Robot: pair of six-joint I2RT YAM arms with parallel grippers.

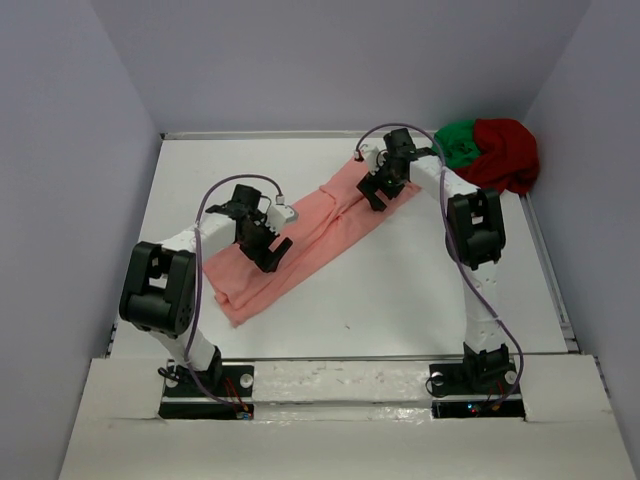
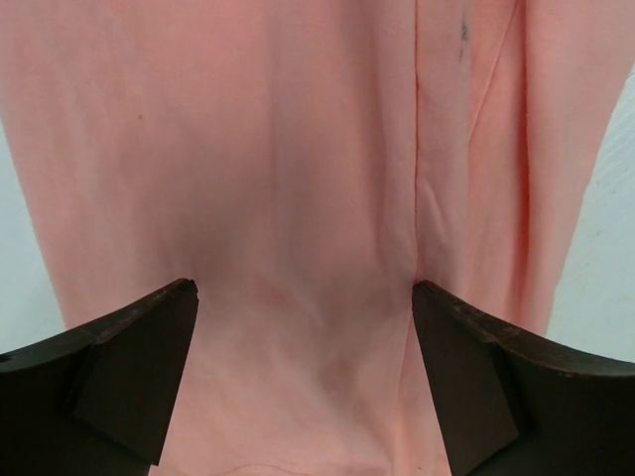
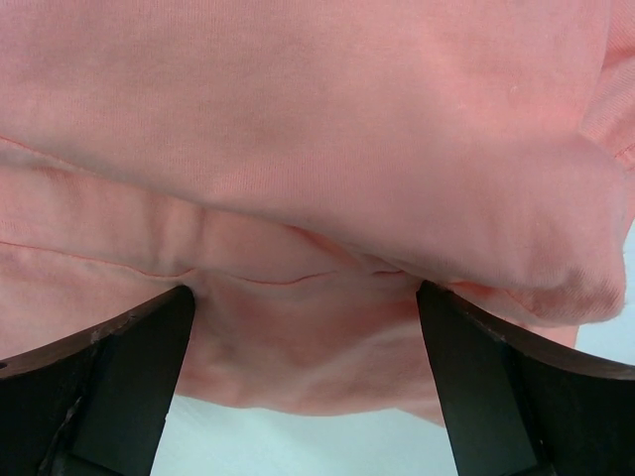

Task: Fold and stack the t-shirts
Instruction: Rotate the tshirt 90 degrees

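Note:
A salmon-pink t-shirt (image 1: 300,240) lies as a long folded strip running diagonally across the white table. My left gripper (image 1: 270,252) is open, its tips down on the shirt's lower half; pink cloth (image 2: 298,198) fills the space between its dark fingers (image 2: 129,367). My right gripper (image 1: 378,195) is open too, pressed onto the strip's upper end, where a folded edge (image 3: 298,347) sits between its fingers (image 3: 496,387). A dark red t-shirt (image 1: 508,152) and a green t-shirt (image 1: 458,142) lie bunched together in the far right corner.
Grey walls enclose the table (image 1: 420,290) on the left, back and right. The two arm bases (image 1: 340,385) stand at the near edge. Bare table shows right of the pink strip and near its left edge (image 2: 15,248).

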